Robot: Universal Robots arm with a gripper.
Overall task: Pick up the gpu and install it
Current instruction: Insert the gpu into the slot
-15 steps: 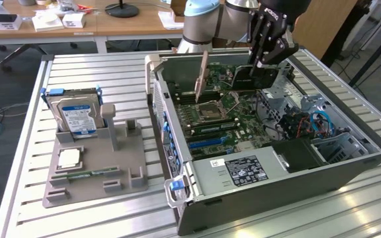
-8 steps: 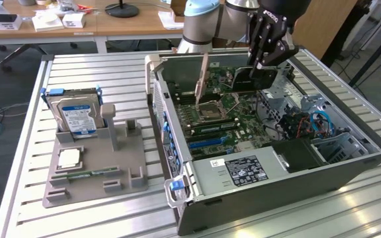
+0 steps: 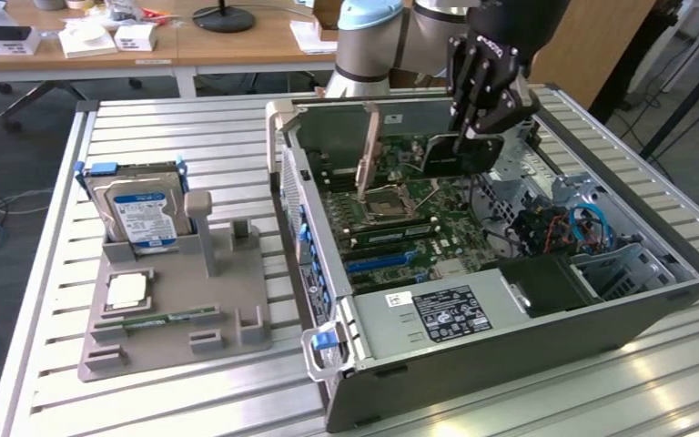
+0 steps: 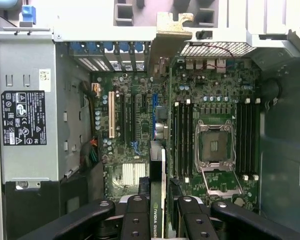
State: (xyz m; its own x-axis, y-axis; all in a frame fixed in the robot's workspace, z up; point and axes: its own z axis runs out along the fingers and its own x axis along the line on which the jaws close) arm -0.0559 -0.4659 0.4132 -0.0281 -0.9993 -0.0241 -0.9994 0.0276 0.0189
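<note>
Gripper clamped on the gpu, which hangs over the motherboard inside the open case, at the exterior view's right. Card edge reads "NVIDIA QUAD"; power supply label is illegible.

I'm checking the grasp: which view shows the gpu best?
The exterior view: the gpu shows its black face, held in the gripper above the motherboard. The wrist view sees it edge-on between the gripper's fingers.
</note>
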